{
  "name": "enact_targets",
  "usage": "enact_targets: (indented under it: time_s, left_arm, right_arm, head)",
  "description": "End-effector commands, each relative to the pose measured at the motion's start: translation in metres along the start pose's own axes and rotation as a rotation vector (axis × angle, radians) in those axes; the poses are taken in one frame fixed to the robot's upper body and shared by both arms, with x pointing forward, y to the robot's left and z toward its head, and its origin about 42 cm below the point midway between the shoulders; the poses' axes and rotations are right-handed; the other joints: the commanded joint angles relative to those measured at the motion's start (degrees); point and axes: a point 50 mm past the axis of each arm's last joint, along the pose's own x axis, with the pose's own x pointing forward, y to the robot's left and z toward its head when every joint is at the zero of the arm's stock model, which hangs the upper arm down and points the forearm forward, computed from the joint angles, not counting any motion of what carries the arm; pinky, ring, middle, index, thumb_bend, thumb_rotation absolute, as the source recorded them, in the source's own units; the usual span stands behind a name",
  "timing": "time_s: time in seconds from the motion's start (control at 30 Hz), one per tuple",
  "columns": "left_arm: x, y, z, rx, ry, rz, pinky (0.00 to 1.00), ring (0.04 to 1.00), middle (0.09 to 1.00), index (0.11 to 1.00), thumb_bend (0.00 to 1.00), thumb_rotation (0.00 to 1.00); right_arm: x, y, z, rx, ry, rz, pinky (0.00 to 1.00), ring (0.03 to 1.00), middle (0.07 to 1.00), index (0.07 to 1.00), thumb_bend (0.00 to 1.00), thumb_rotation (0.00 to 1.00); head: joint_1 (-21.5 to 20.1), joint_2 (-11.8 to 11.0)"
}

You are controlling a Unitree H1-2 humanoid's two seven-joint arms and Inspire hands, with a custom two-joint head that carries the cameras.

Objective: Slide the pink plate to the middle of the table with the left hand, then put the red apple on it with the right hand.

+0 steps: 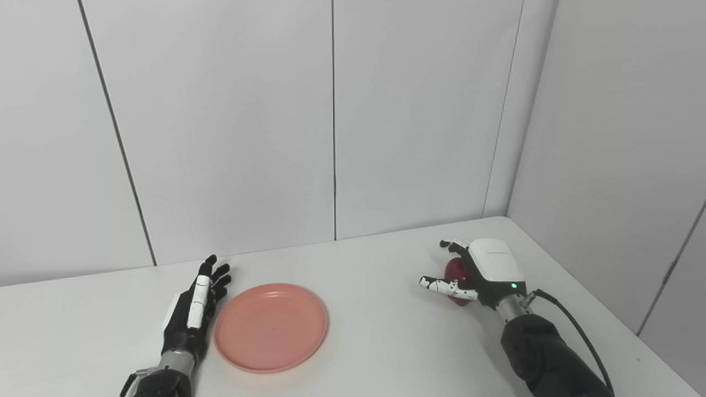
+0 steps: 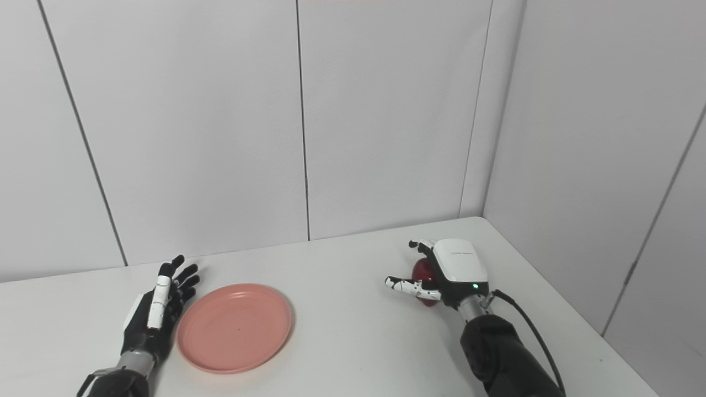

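Note:
The pink plate (image 1: pixel 271 326) lies flat on the white table (image 1: pixel 375 342), left of the middle. My left hand (image 1: pixel 196 311) rests open on the table with its fingers straight, right beside the plate's left rim. The red apple (image 1: pixel 455 269) sits on the table at the right, mostly hidden by my right hand (image 1: pixel 480 271). The right hand is cupped around the apple from the right. Its fingers reach over the apple's far side and its thumb stretches out past the near side. The fingers are apart and not closed on the apple.
White wall panels (image 1: pixel 331 121) stand behind the table and along its right side, meeting in the far right corner. The table's right edge (image 1: pixel 606 314) runs close to my right arm. A black cable (image 1: pixel 579 331) trails from the right wrist.

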Motion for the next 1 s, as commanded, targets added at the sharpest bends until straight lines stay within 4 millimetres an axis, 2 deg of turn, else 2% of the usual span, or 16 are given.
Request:
enact_targets:
  time_s: [0.0, 0.27, 0.47, 0.7, 0.8, 0.97]
  left_arm:
    - [-0.0334, 0.0340, -0.0475, 0.014, 0.199, 0.094, 0.94, 0.903, 0.905, 0.940, 0.82, 0.94]
    - [-0.0327, 0.0348, -0.0475, 0.019, 0.203, 0.096, 0.94, 0.903, 0.902, 0.938, 0.80, 0.95]
    - [-0.0324, 0.0350, -0.0456, 0.023, 0.196, 0.088, 0.95, 0.909, 0.910, 0.947, 0.79, 0.96]
    - [-0.0315, 0.0346, -0.0450, 0.019, 0.201, 0.093, 0.94, 0.907, 0.906, 0.943, 0.81, 0.95]
    - [-0.0317, 0.0344, -0.0454, 0.011, 0.201, 0.093, 0.95, 0.908, 0.904, 0.938, 0.81, 0.94]
    - [-0.0321, 0.0352, -0.0453, 0.018, 0.201, 0.093, 0.94, 0.908, 0.908, 0.943, 0.82, 0.95]
  right_arm:
    - [0.0234, -0.0331, 0.0010, -0.008, -0.024, -0.112, 0.70, 0.703, 0.713, 0.731, 0.87, 0.94]
    - [0.0228, -0.0325, -0.0011, 0.006, -0.003, -0.090, 0.58, 0.647, 0.693, 0.717, 0.88, 0.91]
    - [0.0212, -0.0320, -0.0028, 0.014, 0.013, -0.076, 0.54, 0.633, 0.684, 0.716, 0.88, 0.90]
    - [0.0186, -0.0306, -0.0046, 0.022, 0.017, -0.077, 0.45, 0.557, 0.642, 0.702, 0.88, 0.89]
    - [0.0171, -0.0295, -0.0066, 0.021, 0.025, -0.064, 0.43, 0.538, 0.631, 0.701, 0.87, 0.90]
    - [0.0151, -0.0261, -0.0087, 0.024, 0.039, -0.048, 0.45, 0.560, 0.643, 0.704, 0.88, 0.89]
  head:
    - [0.1, 0.0]
    - [0.2, 0.2]
    - [0.1, 0.2]
    - [0.1, 0.2]
    - [0.1, 0.5]
    - [0.2, 0.7]
